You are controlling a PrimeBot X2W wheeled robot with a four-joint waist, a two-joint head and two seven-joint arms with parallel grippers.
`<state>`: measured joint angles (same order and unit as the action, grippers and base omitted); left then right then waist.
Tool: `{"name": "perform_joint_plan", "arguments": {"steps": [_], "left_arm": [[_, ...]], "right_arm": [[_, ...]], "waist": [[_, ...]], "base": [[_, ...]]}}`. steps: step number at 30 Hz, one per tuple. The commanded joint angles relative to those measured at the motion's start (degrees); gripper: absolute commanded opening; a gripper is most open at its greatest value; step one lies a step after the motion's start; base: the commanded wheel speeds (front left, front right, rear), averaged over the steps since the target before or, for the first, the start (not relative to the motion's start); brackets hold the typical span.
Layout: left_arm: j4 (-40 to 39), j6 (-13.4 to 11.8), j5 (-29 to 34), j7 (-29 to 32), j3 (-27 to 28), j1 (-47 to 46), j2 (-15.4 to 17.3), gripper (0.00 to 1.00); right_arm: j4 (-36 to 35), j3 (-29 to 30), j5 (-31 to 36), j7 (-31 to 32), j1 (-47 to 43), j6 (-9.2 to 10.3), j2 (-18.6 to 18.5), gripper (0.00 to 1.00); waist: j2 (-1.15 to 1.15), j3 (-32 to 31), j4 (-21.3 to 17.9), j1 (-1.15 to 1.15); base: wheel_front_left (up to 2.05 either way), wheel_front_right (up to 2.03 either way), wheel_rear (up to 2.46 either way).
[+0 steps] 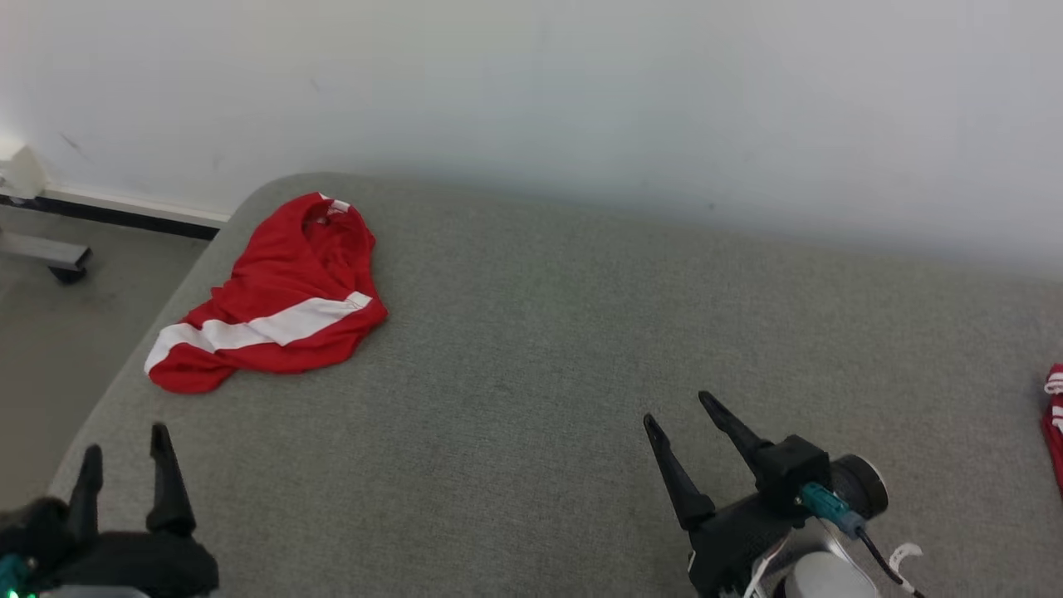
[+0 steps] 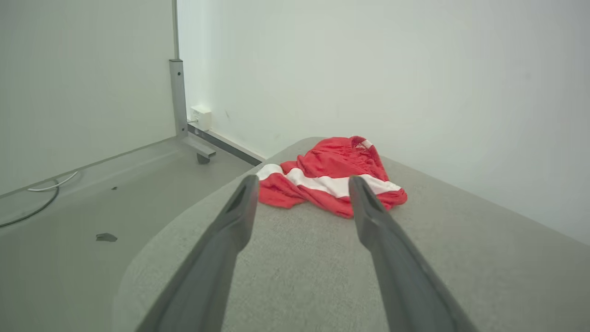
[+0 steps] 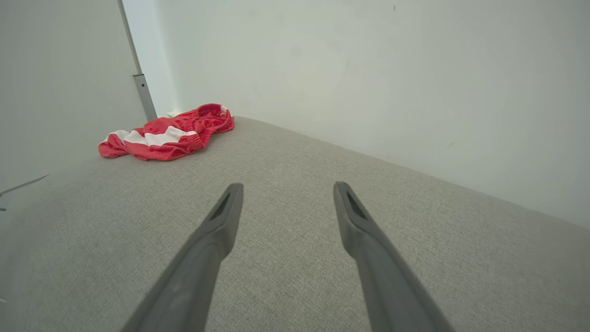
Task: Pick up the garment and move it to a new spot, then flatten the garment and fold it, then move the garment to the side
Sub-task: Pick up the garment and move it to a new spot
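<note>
Pointing ahead over the near left corner of the grey fabric-covered surface (image 1: 531, 374), my left end effector (image 1: 124, 438) has its two dark fingers spread wide, nothing between them. My right end effector (image 1: 678, 408) is near the front edge too, right of centre, angled a bit toward the left, also spread wide and empty; a teal connector (image 1: 822, 501) with a black cable sits on its wrist. Bare fabric lies ahead of both. Garment (image 1: 274, 307): red with a broad white stripe, crumpled in a loose heap, lying at the far left corner of the surface, well apart from both end effectors, closer to my left one; left wrist view has it straight ahead past the fingertips. Second red-and-white cloth (image 1: 1055, 423) pokes in at the right edge, mostly cut off. Grey floor (image 1: 50, 349) lies left of the surface, with a metal foot (image 1: 50, 256) by the baseboard. White wall (image 1: 623, 100) runs behind everything.
</note>
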<state>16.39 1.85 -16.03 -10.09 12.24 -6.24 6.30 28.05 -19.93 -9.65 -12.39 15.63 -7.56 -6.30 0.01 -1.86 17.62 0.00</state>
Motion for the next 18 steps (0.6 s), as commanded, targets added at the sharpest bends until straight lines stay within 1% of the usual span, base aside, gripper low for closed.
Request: {"name": "perform_joint_plan", "arguments": {"steps": [1,2,4,5,7,12,15,16,18], "left_arm": [[1.00,-0.41,-0.86,0.26,0.54,-3.82,0.15,1.00],[1.80,-0.65,-1.62,0.65,0.93,-5.75,0.24,1.00],[3.37,-0.82,-2.76,1.54,1.97,-9.10,1.57,1.00],[3.37,-0.82,-2.76,1.54,1.97,-9.10,1.57,1.00],[4.85,-1.04,-3.84,3.17,2.80,-12.32,2.71,1.00],[7.04,-1.04,-7.54,7.81,6.26,-19.37,7.56,1.00],[8.04,-1.55,-12.72,11.98,10.08,-23.88,8.68,1.00],[8.39,-2.40,-15.57,15.54,12.38,-26.72,10.62,1.00],[8.24,-3.32,-17.59,19.05,13.42,-28.89,11.86,1.00]], "right_arm": [[-0.97,-0.85,0.33,0.38,1.75,0.16,-0.68,1.00],[-1.53,-1.39,0.39,0.54,2.61,0.16,-0.87,1.00],[-2.74,-3.08,0.37,0.91,4.73,0.16,-1.10,1.00],[-2.74,-3.08,0.37,0.91,4.73,0.16,-1.10,1.00],[-3.82,-5.24,0.23,1.06,6.92,0.16,-1.07,1.00],[-6.24,-10.39,-0.18,1.30,12.34,0.16,-1.46,1.00],[-7.35,-11.66,-0.52,0.89,14.89,0.16,-1.46,1.00],[-7.95,-11.67,-0.80,0.61,16.30,0.16,-1.14,1.00],[-8.37,-11.70,-0.43,0.17,17.57,0.16,-0.88,1.00]], "waist": [[-0.01,6.72,-5.30,0.00],[-0.01,8.02,-6.26,0.00],[-0.01,10.83,-8.49,0.00],[-0.01,10.83,-8.49,0.00],[-0.01,13.81,-10.96,0.00],[-0.01,20.86,-16.29,0.00],[-0.01,24.82,-18.47,0.00],[-0.01,27.54,-19.57,0.00],[-0.01,29.70,-20.50,0.00]], "base": [[0.00,0.00,0.00],[0.00,0.00,0.00],[0.00,0.00,0.00],[0.00,0.00,0.00],[0.00,0.00,0.00],[0.00,0.00,0.00],[0.00,0.00,0.00],[0.00,0.00,0.00],[0.00,0.00,0.00]]}}
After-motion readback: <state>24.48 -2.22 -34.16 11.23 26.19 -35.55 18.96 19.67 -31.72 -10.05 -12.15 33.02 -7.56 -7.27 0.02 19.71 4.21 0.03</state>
